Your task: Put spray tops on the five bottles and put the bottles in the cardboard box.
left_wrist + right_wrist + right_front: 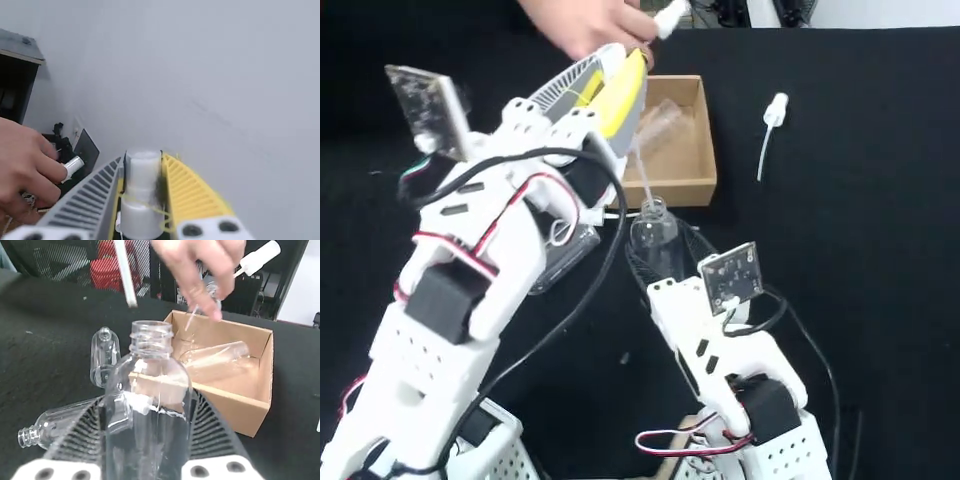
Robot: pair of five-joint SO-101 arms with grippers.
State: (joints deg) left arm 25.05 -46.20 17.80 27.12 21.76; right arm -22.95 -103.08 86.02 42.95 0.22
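The left gripper (143, 160), raised by the cardboard box (685, 165), is clamped on a white spray top (140, 200). The right gripper (150, 399) is closed around a clear upright bottle (150, 430) just before the box. Open black table (860, 300) flanks the box. A lying bottle (220, 357) rests inside it.

Clear upright bottle (150, 390), uncapped, near open cardboard box (252, 407). Second bottle (104, 352) and third bottle (52, 425) uncapped, lying outside box. Fourth bottle (220, 357) lying inside box. White spray top (772, 118) lying beside box. Second spray top (141, 185) held aloft.
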